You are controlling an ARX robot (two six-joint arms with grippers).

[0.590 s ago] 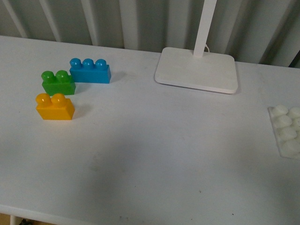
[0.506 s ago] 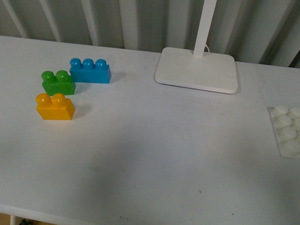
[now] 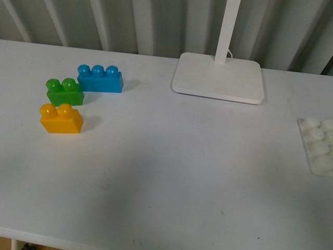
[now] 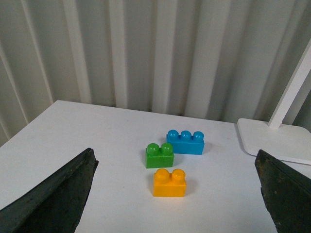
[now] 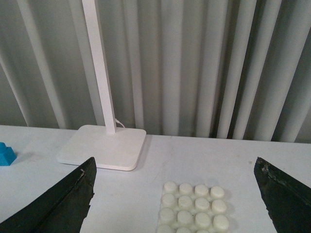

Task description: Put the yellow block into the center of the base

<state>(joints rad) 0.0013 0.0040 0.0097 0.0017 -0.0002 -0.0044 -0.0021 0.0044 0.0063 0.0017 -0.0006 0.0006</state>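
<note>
The yellow block [image 3: 61, 119] stands on the table at the left, studs up; the left wrist view shows the same yellow block [image 4: 169, 182] between and beyond my wide-apart fingers. My left gripper [image 4: 177, 204] is open with nothing in it, short of the block. The base [image 3: 317, 145], a white studded plate, lies at the right edge, partly cut off. In the right wrist view the base [image 5: 192, 209] lies ahead of my open right gripper [image 5: 177, 201], which holds nothing. Neither arm shows in the front view.
A green two-stud brick [image 3: 64, 91] sits just behind the yellow one, touching a blue three-stud brick [image 3: 100, 78]. A white lamp foot [image 3: 218, 77] with a pole stands at the back centre. A ribbed grey wall backs the table.
</note>
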